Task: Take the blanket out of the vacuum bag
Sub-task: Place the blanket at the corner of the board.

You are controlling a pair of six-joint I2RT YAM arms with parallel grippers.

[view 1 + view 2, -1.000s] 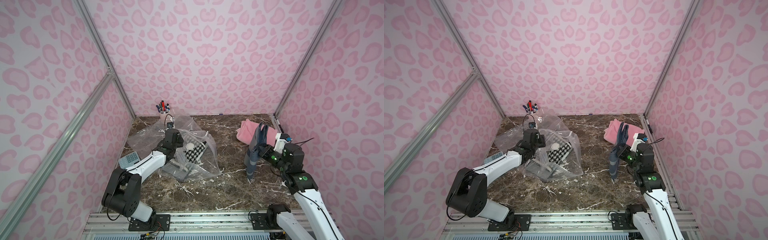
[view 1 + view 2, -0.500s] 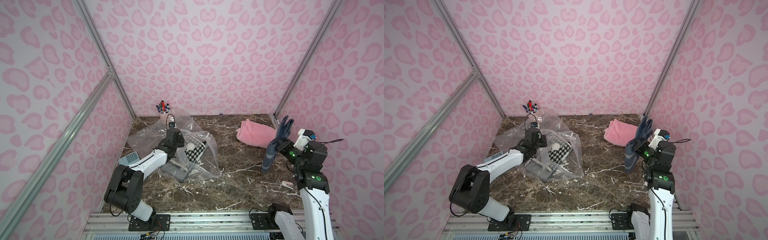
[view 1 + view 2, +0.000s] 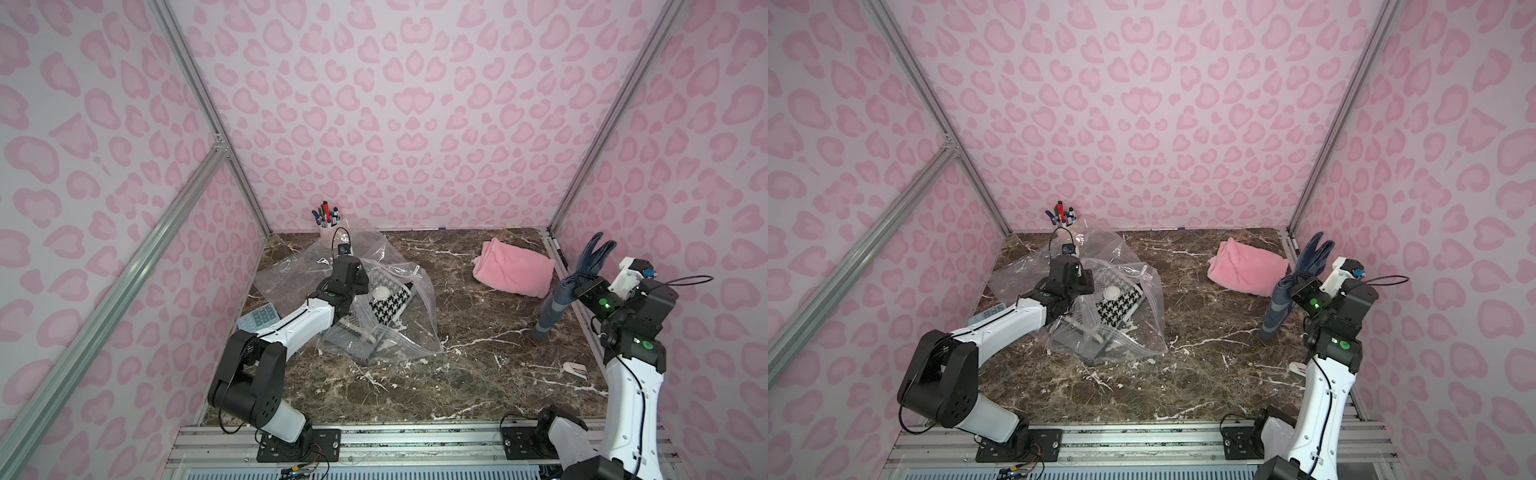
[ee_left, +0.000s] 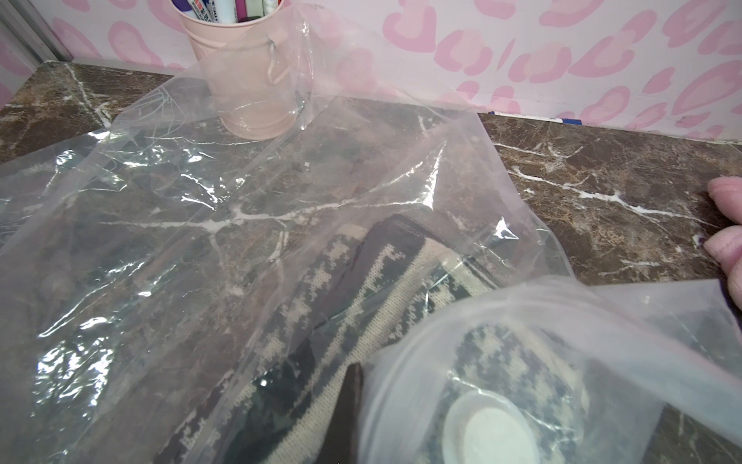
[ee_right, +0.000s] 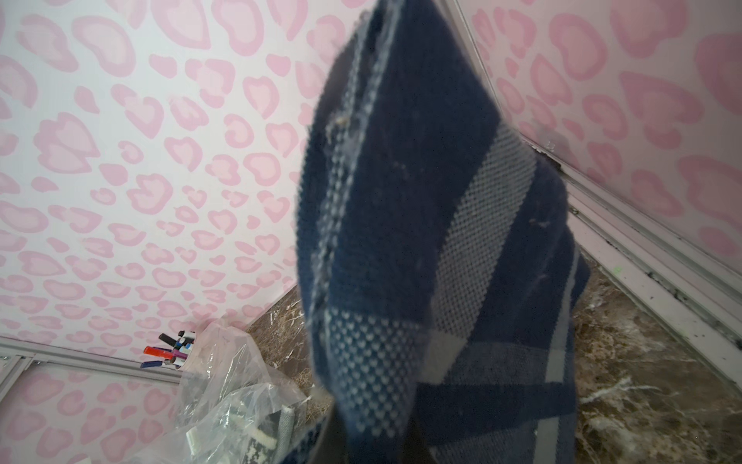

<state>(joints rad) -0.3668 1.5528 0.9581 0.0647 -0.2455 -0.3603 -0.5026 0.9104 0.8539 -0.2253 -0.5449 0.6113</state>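
On the brown marble tabletop (image 3: 457,374), the crumpled vacuum bag (image 3: 419,328) lies with a houndstooth blanket (image 3: 388,309) inside, its plastic pinched in the clenched left gripper (image 3: 360,286), while well apart the right gripper (image 3: 582,286) grasps a blue plaid blanket (image 3: 555,307) hanging below its fingers, a pink blanket (image 3: 515,274) near them.

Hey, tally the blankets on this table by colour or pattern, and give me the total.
Pink blanket: 1
Blue plaid blanket: 1
Houndstooth blanket, inside the vacuum bag: 1
Total: 3
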